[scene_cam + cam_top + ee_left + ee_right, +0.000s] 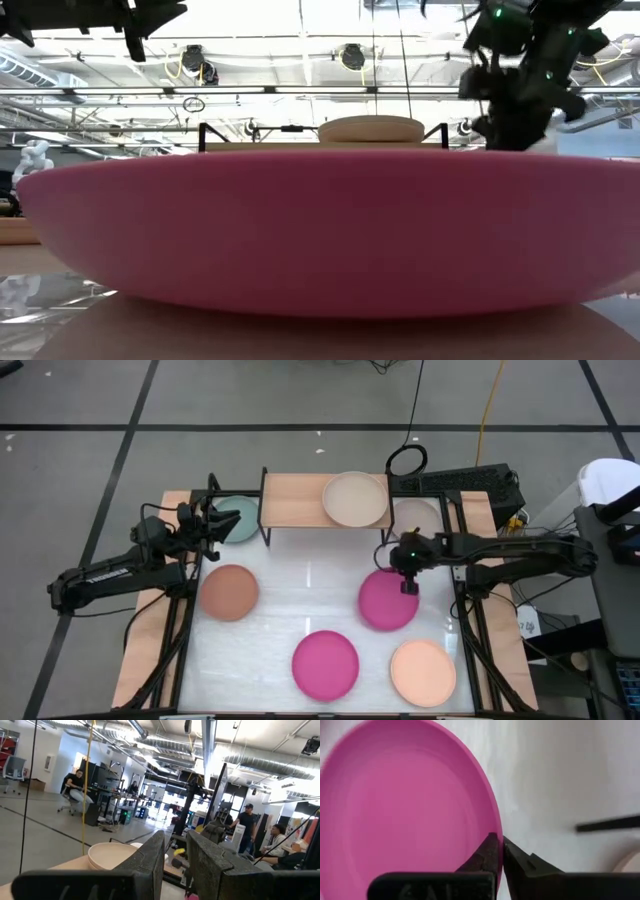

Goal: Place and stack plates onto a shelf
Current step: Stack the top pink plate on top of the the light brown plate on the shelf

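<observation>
The shelf [300, 500] stands at the table's far edge with a beige plate [355, 498] on its right half; both also show in the low view [372, 128]. A magenta plate [385, 605] lies right of centre. My right gripper [408, 586] is over its far right rim, shut on it. My left gripper [212, 518] hovers beside a teal plate [240, 518] left of the shelf, level, fingers a little apart [176, 865] and empty. A brown plate [229, 592], a pink plate [325, 664] and a peach plate [423, 672] lie on the table. My right gripper pinches the magenta plate's rim [492, 827] on its far right side, one finger over the inside of the plate and one outside it. The fingers point down from above. I cannot tell whether the plate is lifted or lies on the table.
A pale plate [416, 516] lies right of the shelf, close behind my right arm. The pink plate [320, 230] fills the low view's foreground. People sit and stand in the room beyond the table [75, 787].
</observation>
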